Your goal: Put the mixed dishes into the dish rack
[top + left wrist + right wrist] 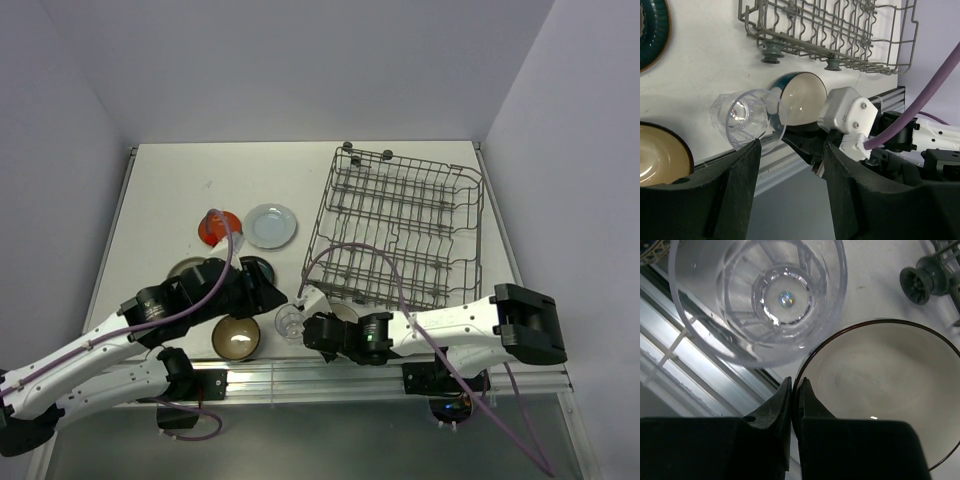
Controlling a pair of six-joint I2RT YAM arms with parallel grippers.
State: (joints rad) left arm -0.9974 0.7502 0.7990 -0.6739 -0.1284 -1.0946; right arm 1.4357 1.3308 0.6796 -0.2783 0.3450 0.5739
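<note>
Stretched both arms inward along the near edge of the bench (180, 190). Held the left claw (790, 145) spread, with the clear glass cup (747, 117) just off one fingertip. Pinched the rim of the cream/teal bowl (880, 375) in the right claw (792, 387). Found little room there, with the dish rack (400, 215) close behind. Could make out only a sliver of the bowl from above.

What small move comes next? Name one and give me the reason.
Probably ease the left gripper forward so its open jaws flank the glass cup: the cup sits mostly past the fingertips, not yet between them. The right gripper is shut on the cream bowl's rim, so that side looks settled.
</note>
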